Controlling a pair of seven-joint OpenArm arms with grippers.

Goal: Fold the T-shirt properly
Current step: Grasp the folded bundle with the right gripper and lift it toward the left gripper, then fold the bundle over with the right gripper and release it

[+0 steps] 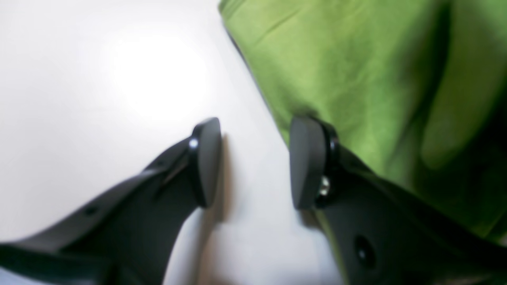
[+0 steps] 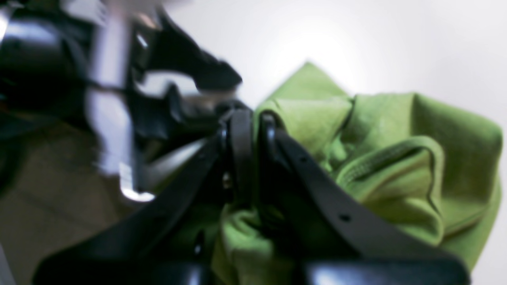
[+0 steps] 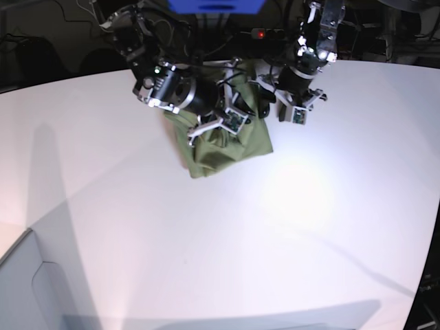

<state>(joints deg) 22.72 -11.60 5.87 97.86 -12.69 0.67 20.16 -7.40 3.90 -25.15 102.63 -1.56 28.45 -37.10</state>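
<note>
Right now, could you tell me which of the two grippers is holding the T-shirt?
The right gripper, shut on the T-shirt; the left gripper is open over bare table.

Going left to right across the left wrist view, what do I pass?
Bare white table → one open finger pad → a strip of bare table in the gap → the other finger pad, at the shirt's edge → green T-shirt.

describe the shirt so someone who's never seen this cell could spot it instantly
On the white table, look to the far middle, beneath the two black arms. The T-shirt is the bunched olive-green cloth there, pinched by the right pincer, with the open left pincer just beside it. Nothing else in view is green or soft.
</note>
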